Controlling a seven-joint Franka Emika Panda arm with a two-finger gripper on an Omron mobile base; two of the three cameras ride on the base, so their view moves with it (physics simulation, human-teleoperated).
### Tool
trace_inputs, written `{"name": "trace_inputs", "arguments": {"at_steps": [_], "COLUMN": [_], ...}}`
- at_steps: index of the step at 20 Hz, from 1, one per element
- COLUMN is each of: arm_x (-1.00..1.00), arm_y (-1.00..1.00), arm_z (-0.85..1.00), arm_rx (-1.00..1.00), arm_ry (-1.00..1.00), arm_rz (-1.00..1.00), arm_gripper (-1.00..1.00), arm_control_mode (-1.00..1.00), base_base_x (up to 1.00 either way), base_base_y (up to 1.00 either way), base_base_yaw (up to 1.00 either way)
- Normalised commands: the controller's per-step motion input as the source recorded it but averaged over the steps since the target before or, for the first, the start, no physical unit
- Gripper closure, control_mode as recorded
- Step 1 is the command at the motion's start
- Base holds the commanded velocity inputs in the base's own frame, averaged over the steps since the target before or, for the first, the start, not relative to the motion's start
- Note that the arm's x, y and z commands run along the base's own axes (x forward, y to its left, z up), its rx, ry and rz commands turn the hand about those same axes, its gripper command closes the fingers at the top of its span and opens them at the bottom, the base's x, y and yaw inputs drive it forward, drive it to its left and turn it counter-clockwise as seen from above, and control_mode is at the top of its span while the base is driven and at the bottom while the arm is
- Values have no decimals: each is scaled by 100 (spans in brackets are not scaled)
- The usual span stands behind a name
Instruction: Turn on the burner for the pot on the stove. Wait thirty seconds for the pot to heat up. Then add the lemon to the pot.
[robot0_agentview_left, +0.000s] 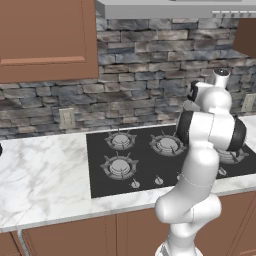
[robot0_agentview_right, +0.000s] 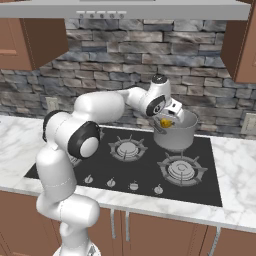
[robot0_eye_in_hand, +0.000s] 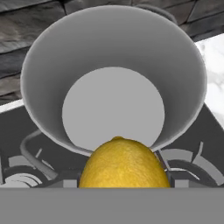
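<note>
The grey metal pot (robot0_agentview_right: 179, 134) stands on the back right burner of the black stove (robot0_agentview_right: 150, 170). My gripper (robot0_agentview_right: 164, 123) hovers at the pot's near left rim, shut on the yellow lemon (robot0_agentview_right: 164, 122). In the hand view the lemon (robot0_eye_in_hand: 124, 164) sits low in the middle, just above the near rim, and the pot's (robot0_eye_in_hand: 113, 57) bare grey inside opens beyond it. My fingertips show on either side of the lemon. In the left base view my own arm covers most of the pot (robot0_agentview_left: 189, 105).
A row of small silver knobs (robot0_agentview_right: 134, 186) runs along the stove's front edge. Bare burners (robot0_agentview_right: 128, 148) lie left of and in front of the pot. A stone wall rises close behind, with a range hood (robot0_agentview_right: 125, 9) overhead and marble counter (robot0_agentview_right: 235, 165) on both sides.
</note>
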Motion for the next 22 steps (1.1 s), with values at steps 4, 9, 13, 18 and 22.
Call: {"name": "trace_inputs", "arguments": {"at_steps": [4,9,13,18,22], "arm_x": [3,15,25,50,78], "arm_y": [0,-5,-9,-13,-20], "arm_z": [-24,0,42,13,-20], "arm_rx": [7,3,0,0,0], "arm_ry": [0,-6,-9,-4,3], "arm_rz": [0,0,0,0,0], "arm_gripper": [100,100,100,100,100], "arm_control_mode": [-100,-100,-100,-100,-100], "base_base_x": [0,0,0,0,0], "base_base_y": [0,0,0,0,0], "base_base_yaw": [0,0,0,0,0]}}
